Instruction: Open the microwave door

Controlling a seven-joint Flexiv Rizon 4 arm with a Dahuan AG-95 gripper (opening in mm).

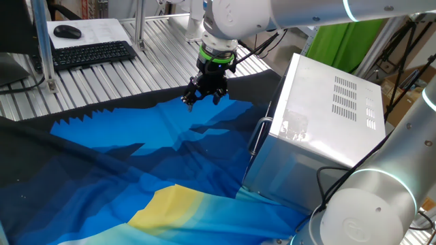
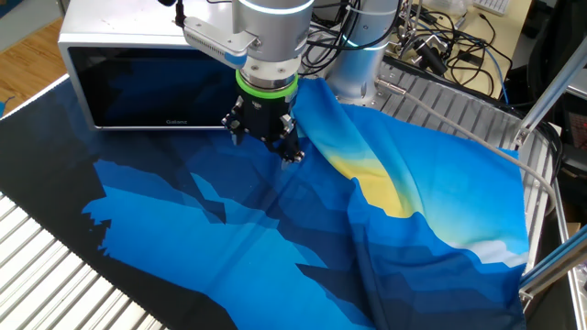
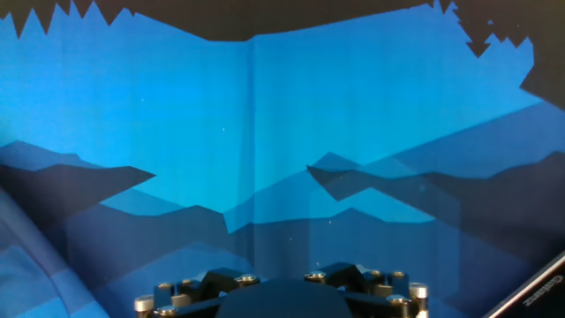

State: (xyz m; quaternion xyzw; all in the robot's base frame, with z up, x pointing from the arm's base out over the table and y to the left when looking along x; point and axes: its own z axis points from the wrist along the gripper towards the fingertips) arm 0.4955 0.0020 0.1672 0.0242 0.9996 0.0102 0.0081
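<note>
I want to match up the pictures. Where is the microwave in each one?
One fixed view: the microwave is at the right, seen from its vented side.
The other fixed view: it is at the top left, its dark door facing us, behind the gripper.
Hand view: only a sliver of its corner shows, at the bottom right.
Shared landmark: the blue cloth.

"Galanz" in small pale letters on the microwave door (image 2: 147, 87), lower edge of the dark glass. Same word, partly seen, at hand view corner. Nothing else legible.
</note>
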